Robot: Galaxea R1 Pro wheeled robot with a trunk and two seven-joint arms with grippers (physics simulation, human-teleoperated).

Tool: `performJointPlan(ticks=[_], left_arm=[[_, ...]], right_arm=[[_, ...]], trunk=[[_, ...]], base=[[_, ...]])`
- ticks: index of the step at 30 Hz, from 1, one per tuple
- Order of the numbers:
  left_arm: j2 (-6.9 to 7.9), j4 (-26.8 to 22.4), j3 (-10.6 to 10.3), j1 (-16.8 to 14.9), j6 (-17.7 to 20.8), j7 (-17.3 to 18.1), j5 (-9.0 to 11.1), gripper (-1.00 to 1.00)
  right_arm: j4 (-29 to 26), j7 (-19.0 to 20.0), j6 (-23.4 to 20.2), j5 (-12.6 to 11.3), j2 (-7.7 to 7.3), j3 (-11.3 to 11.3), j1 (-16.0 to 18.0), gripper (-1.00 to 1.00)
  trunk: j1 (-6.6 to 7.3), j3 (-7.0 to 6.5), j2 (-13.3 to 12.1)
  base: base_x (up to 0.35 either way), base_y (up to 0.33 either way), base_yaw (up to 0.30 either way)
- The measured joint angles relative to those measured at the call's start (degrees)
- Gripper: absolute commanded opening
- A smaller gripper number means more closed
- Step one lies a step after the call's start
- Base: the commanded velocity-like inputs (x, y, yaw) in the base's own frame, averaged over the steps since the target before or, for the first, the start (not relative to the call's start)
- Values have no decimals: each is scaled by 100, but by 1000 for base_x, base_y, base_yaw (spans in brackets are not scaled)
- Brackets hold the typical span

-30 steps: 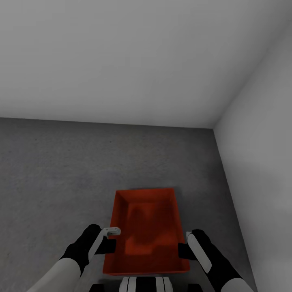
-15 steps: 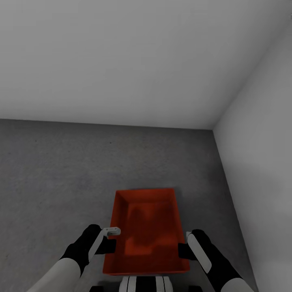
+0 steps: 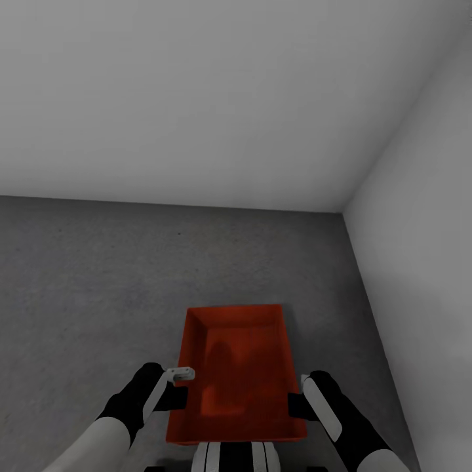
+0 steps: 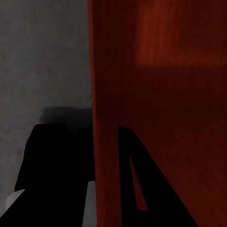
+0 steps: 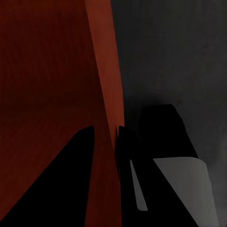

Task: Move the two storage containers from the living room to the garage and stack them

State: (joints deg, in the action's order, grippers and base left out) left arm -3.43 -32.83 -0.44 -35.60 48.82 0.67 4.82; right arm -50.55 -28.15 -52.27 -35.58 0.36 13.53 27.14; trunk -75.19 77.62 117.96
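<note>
Nothing moved, one storage container [image 3: 239, 367], both jaws clamped

Container's [image 3: 237, 373] near edge behind trunk [image 3: 234, 457]

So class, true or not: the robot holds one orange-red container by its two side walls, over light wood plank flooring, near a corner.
Not quite. In the head view, the container, gripped by the left gripper and right gripper, is over dark grey concrete floor. The rest holds.
</note>
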Motion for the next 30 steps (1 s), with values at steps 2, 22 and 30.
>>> performJointPlan(ticks=[2, 22, 30], left_arm=[[0, 0, -1, 0, -1, 0, -1, -100], [1, 1, 0, 0, -3, 0, -1, -100], [0, -1, 0, -1, -1, -1, -1, -100]], right_arm=[[0, 0, 1, -1, 0, 0, 0, -100], [0, 0, 0, -3, 0, 0, -1, -100], [0, 0, 3, -2, 0, 1, 0, -100]], trunk=[[0, 0, 0], [-78, 77, 279], [-119, 185, 521]], base=[[0, 0, 0], [0, 0, -12], [0, 0, 0]])
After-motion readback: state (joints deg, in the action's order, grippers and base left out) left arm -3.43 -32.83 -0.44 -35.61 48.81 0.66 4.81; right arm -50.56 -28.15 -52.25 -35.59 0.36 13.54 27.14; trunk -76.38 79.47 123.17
